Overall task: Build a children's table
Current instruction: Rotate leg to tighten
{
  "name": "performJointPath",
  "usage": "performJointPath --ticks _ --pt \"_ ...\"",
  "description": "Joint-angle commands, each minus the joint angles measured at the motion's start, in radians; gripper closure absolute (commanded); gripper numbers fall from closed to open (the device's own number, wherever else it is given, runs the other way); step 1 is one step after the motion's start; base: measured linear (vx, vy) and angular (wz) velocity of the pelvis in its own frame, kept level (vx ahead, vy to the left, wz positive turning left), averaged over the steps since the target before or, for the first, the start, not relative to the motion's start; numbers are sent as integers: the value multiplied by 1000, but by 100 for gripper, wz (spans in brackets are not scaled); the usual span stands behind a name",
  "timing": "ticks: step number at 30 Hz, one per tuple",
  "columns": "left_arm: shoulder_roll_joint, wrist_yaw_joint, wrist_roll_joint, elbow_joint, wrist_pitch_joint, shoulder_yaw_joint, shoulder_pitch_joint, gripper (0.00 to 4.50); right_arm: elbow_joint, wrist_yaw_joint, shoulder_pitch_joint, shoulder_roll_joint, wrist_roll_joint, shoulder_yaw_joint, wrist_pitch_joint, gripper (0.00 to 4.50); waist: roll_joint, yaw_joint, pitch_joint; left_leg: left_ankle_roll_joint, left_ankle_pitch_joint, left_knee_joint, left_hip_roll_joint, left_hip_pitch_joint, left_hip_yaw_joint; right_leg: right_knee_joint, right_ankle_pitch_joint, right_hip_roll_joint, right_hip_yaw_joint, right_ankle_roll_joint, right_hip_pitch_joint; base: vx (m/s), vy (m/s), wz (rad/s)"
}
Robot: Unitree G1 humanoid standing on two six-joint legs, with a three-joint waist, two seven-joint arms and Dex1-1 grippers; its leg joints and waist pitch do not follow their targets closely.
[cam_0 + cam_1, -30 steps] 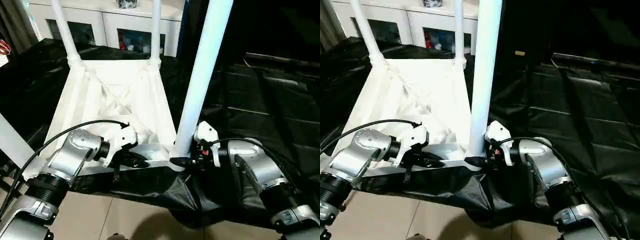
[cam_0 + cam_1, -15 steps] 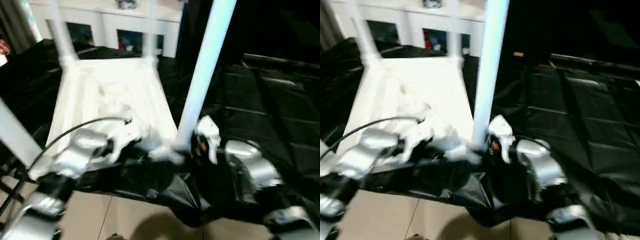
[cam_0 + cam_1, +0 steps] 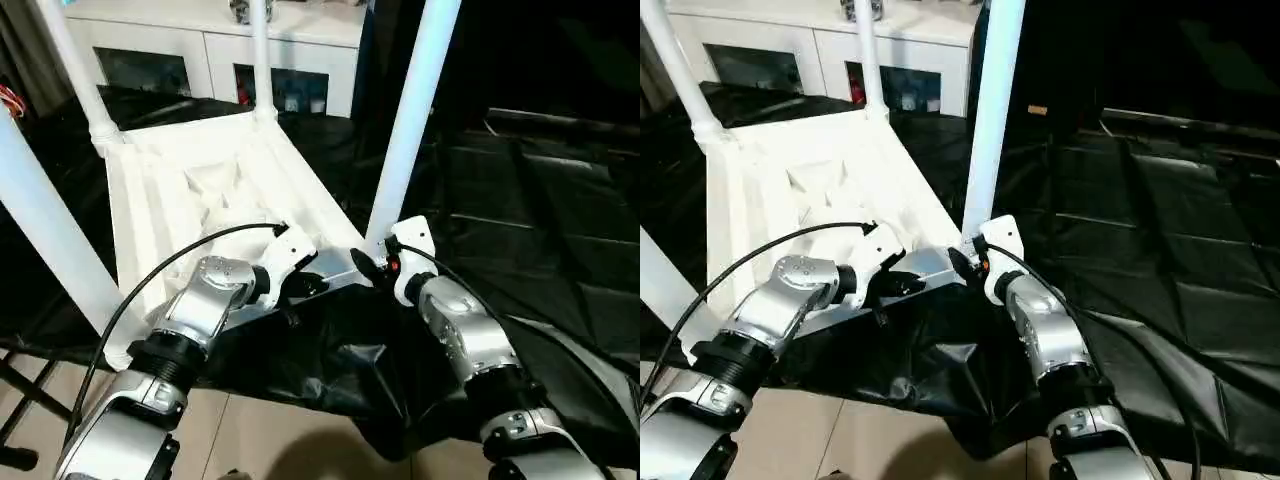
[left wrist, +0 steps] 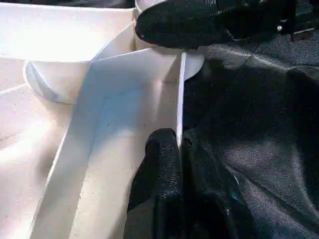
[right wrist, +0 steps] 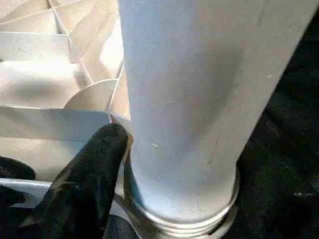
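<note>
— Listing nearest items first: left gripper (image 3: 318, 282), two black fingers pinched on the near rim of the table top (image 3: 200, 190), one finger (image 4: 162, 164) inside the wall, one outside. Purpose?

— Likely steadying. The top lies ribbed underside up on black sheeting (image 3: 520, 230), so the sockets face upward.

— Right gripper (image 3: 372, 265)?

— Positioned at the base of the near right leg (image 3: 410, 120), one fingertip (image 5: 102, 149) against its collar; whether it clamps the tube, cannot tell. Leg stands upright in the corner socket, apparently seated.

— Farther entries?

— Near left leg (image 3: 50, 230), two far legs (image 3: 262, 60) upright in their sockets. Beyond them, white cabinet (image 3: 200, 40) with glass doors.
</note>
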Motion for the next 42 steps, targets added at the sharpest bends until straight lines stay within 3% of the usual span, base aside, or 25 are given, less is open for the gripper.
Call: performJointPath --ticks 1,3,5,7,9,11,12,17,21,32,38,42 --pt "-58 -8 -47 -44 -58 -13 0 450 -43 147 7 51 12 129 -2 74 1 -1 -55 -3 -220 -74 16 9 -3 -78 -210 -69 38 -169 46 0 0 0" --pt "-24 -92 -61 -86 -99 -25 25 450 -85 233 17 -6 13 152 0 61 -1 0 -57 5 -206 -74 20 8 -4 -75 -184 -68 38 -171 49 0 0 0" --pt "-19 -103 -64 -92 -97 -26 29 450 -91 248 19 -15 14 155 -2 61 1 0 -58 12 -185 -72 20 6 -2 -71 -145 -68 38 -178 49 0 0 0" --pt "25 -181 -80 -136 -81 -40 56 450 -120 359 28 -85 22 170 -30 61 -3 -1 -60 24 -167 -69 20 5 -1 -66 -104 -68 37 -193 52 0 0 0" --pt "56 -233 -93 -162 -81 -47 74 450 -132 430 31 -129 29 176 -44 61 0 0 -59 33 -167 -68 20 6 1 -66 -99 -68 38 -204 49 0 0 0" --pt "84 -285 -105 -180 -93 -48 89 450 -143 496 32 -166 31 182 -54 61 -5 0 -58 40 -179 -67 23 10 3 -67 -108 -67 38 -212 46 0 0 0" --pt "96 -303 -108 -186 -94 -49 94 450 -149 519 32 -179 36 183 -53 61 -3 -1 -56 39 -182 -70 23 6 1 -66 -121 -66 37 -209 47 0 0 0" --pt "149 -394 -117 -204 -99 -52 115 450 -167 603 29 -219 61 184 -43 61 -13 -2 -53 37 -197 -71 23 9 2 -70 -171 -68 38 -203 45 0 0 0" --pt "185 -446 -138 -224 -83 -48 129 450 -175 678 30 -254 61 203 -40 61 -12 -2 -55 39 -172 -69 24 8 2 -65 -141 -68 38 -208 46 0 0 0" --pt "200 -473 -142 -226 -89 -42 126 450 -166 711 30 -269 49 220 -56 159 -16 0 -54 36 -169 -69 23 10 3 -64 -143 -68 38 -212 45 0 0 0" --pt "205 -474 -142 -226 -93 -41 126 450 -160 724 35 -270 53 223 -61 177 -20 2 -55 44 -154 -67 23 9 4 -62 -122 -68 37 -218 47 0 0 0" --pt "182 -391 -113 -196 -96 -25 116 450 -148 705 49 -252 54 222 -49 178 -17 3 -54 42 -162 -67 24 10 3 -64 -138 -68 37 -215 44 0 0 0"
